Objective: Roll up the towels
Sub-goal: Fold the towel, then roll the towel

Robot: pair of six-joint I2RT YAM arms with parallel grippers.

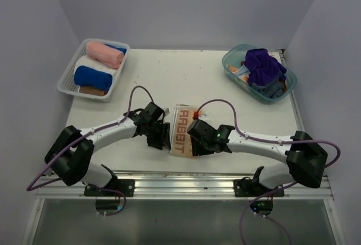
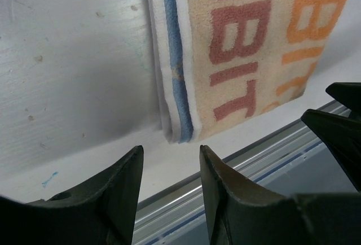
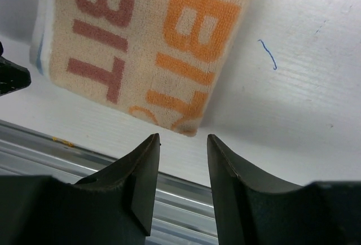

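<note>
A folded cream towel printed "RABBIT" (image 1: 183,138) lies flat near the table's front edge, between my two grippers. My left gripper (image 1: 161,135) stands at its left side, open and empty. In the left wrist view, the left gripper (image 2: 171,152) has its tips just short of the RABBIT towel's (image 2: 242,47) blue-striped near corner. My right gripper (image 1: 197,141) stands at the right side, open too. In the right wrist view, the right gripper (image 3: 182,139) has its tips just short of the RABBIT towel's (image 3: 146,42) near right corner. Neither gripper holds cloth.
A white mesh basket (image 1: 66,87) at the back left holds rolled pink (image 1: 104,53), white (image 1: 93,64) and blue (image 1: 92,77) towels. A clear teal tub (image 1: 228,64) at the back right holds a purple towel (image 1: 262,64) and other cloths. An aluminium rail (image 1: 186,176) runs along the near edge.
</note>
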